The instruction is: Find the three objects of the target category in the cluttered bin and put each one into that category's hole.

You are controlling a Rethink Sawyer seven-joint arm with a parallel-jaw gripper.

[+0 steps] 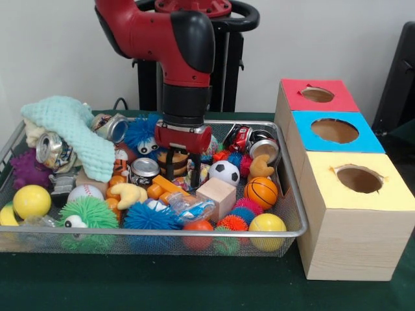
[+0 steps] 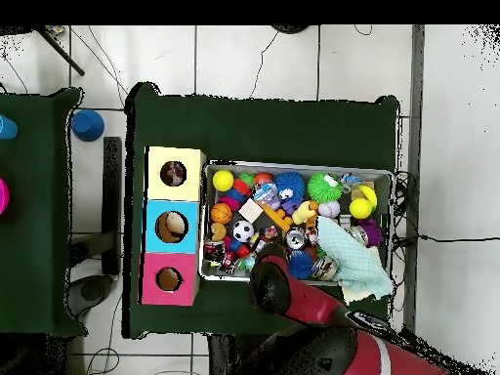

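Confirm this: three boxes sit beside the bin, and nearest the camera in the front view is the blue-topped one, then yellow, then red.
Wrong order. The front view shows the yellow-topped box nearest, the blue-topped box in the middle and the red-topped box farthest. They do sit beside the bin.

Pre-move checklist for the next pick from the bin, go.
1. Gripper over the bin, low in the clutter: ok.
2. Jaws open: ok.
3. Anything held: cannot tell.
4. Red, blue and yellow holes unobstructed from above: ok.
5. Balls reachable: soccer ball and basketball lie on top: ok.
6. Teal cloth covers items at one end: not ok.
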